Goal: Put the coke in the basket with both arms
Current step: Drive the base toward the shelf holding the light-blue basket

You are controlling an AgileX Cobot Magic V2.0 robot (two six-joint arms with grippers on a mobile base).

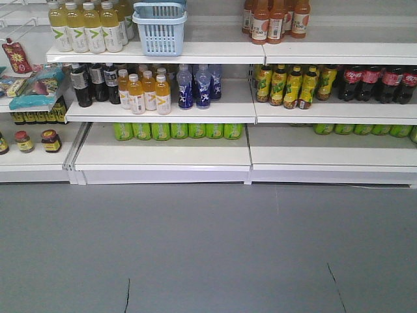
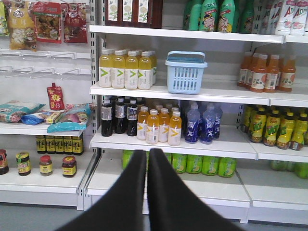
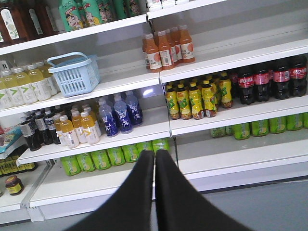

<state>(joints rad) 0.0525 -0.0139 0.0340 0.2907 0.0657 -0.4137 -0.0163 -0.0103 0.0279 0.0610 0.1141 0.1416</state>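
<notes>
Coke bottles stand far right, mid shelf; basket at upper shelf's front edge; both jaws clenched, well clear

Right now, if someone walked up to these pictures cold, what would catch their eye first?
Probably the light blue basket, alone among bottles on its shelf, just right of the pale yellow drinks. Then, one shelf lower at the far right, the red-labelled coke bottles. In the wrist views, the left gripper and right gripper stand black at the bottom edge, jaws together.
</notes>
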